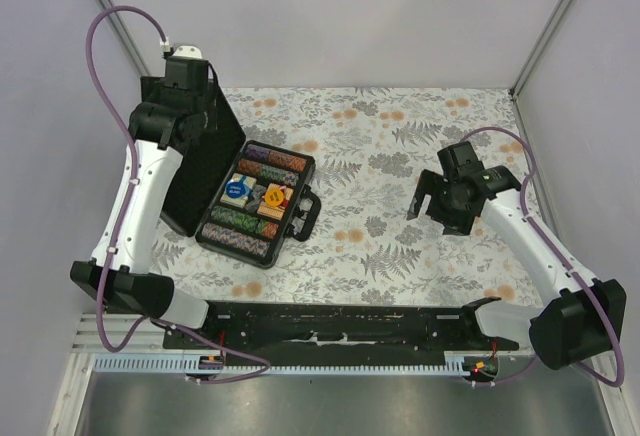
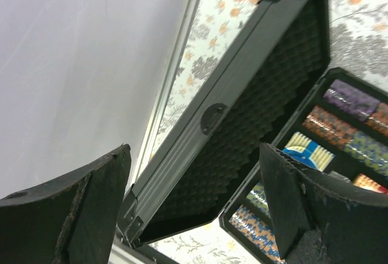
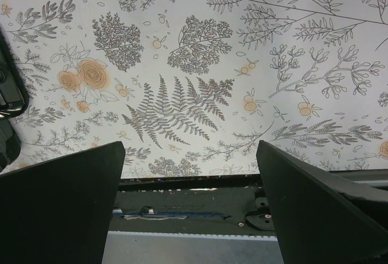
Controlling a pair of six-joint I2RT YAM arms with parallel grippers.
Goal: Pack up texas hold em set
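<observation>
The briefcase [image 1: 235, 251] is lying open near the floral cloth's [image 1: 400, 146] left edge, its lid [image 1: 200, 156] standing up beside the wall [image 1: 50, 156], rows of chips [image 1: 272, 162] filling its tray. The left gripper [image 2: 195, 155] is hovering by the lid, jaws spread. The right gripper [image 3: 189, 149], jaws parted, is hanging over the cloth, well apart.

Looks between the wide-spread left gripper [image 2: 194, 150] onto the black briefcase [image 2: 245, 52] — lid [image 2: 267, 100] raised, foam-lined — rows of poker chips [image 2: 345, 125] in its tray at right, floral cloth [image 2: 206, 40] behind.
</observation>
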